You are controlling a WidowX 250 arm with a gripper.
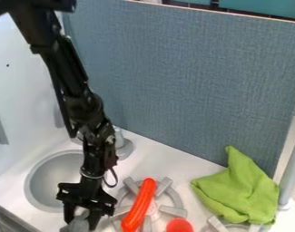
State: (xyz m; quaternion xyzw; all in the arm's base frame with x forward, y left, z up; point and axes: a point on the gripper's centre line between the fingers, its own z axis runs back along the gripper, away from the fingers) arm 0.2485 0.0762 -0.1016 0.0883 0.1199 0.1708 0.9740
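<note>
Worktop [168, 161]: white, with round sink [49, 174]
Burner [172, 211]: grey, right of the sink
Cloth [240, 195]: green, crumpled, at the worktop's right side

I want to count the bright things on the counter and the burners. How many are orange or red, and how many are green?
Orange or red: 2 (sausage-shaped thing, round thing at the bottom edge)
Green: 1 (cloth)
Total: 3

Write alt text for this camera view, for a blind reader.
A black robot arm hangs its tool at a grey object near the bottom edge; left is a sink, right an orange sausage-like toy on a burner, then a green cloth.
</note>
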